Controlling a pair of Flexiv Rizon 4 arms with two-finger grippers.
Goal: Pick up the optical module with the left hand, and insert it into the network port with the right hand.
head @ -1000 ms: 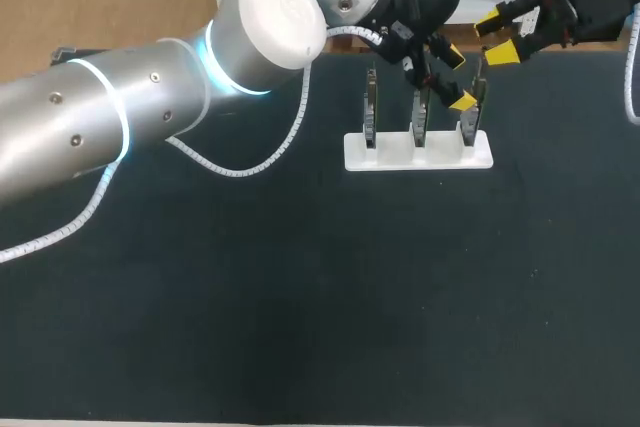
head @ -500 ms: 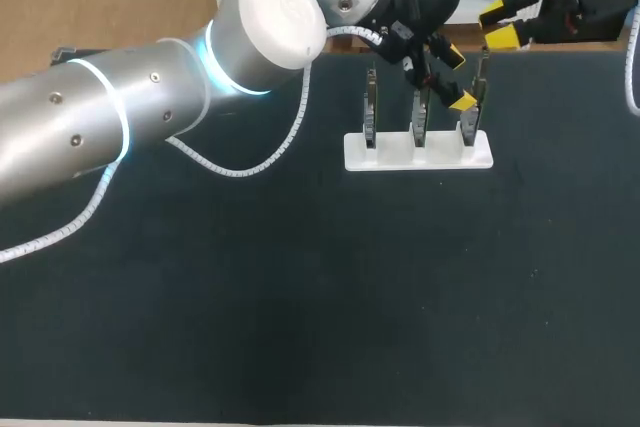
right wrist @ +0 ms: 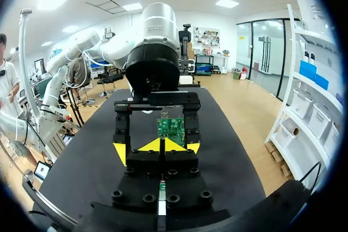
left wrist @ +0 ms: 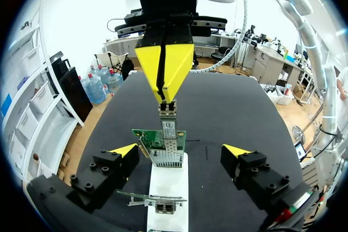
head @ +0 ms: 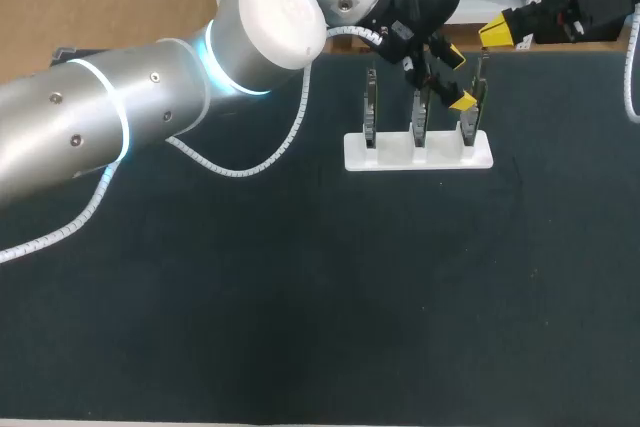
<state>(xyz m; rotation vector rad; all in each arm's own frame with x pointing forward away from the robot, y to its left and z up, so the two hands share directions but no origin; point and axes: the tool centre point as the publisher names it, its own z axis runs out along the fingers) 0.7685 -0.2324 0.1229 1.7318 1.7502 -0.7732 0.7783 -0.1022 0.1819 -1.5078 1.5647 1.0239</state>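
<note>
- At the right-hand end of the white stand (head: pixel 420 154) on the counter (head: pixel 300 297), the right claw (left wrist: pixel 165 95) is shut on nothing just above the upper end of the optical module (left wrist: pixel 168 126), its yellow tips pressed close together.
- The left claw (left wrist: pixel 180 151) is standing wide open with one finger on either side of the card (left wrist: pixel 145 137) and is gripping nothing. The pick-up and the hand-over therefore look finished.
- The insertion appears to be the step in hand. The module's lower end is meeting the network port (left wrist: pixel 166 158) on the card, though I cannot tell from these views whether it is sitting fully home.
- On that reading, only the last push down is remaining.
- The module is standing upright, with its long axis running vertically in line with the port. Its plug end is pointing down toward the counter and its tail end is pointing up toward the right claw.
</note>
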